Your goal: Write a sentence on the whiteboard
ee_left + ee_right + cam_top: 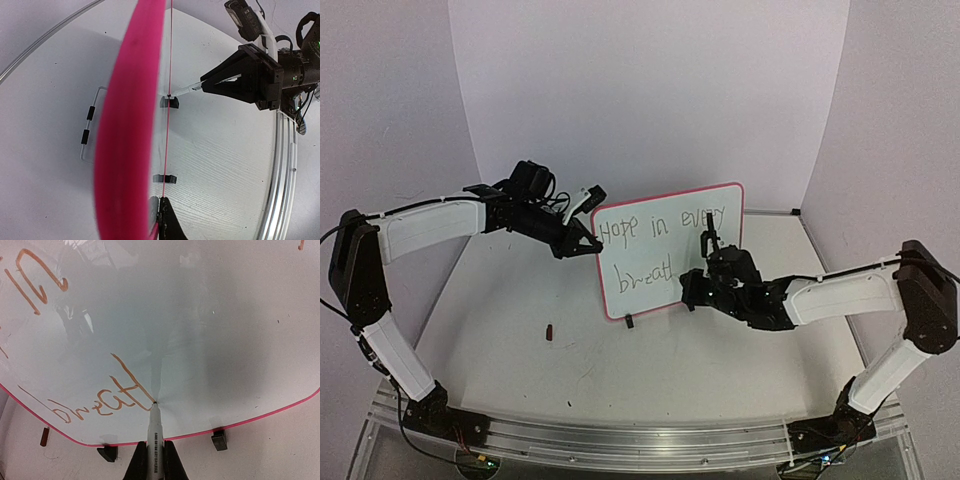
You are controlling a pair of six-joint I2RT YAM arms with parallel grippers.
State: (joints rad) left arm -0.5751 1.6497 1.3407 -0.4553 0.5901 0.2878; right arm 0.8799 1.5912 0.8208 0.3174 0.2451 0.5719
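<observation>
Feeds look decent from my chair, soft even light everywhere.
Top view is bright, only faint shadows on the table. My left wrist cam turns the whiteboard rim into a fat pink blur, with fisheye bending at the edges. Right wrist: murky reflections on the board, sentence and marker sharp.

Two arms meet over mid-table, both grippers closed.
The left arm reaches in from the left, forearm level, its left gripper clamped on the side edge of the whiteboard. The right arm stretches low from the right, and its right gripper pinches a marker between its fingers.
</observation>
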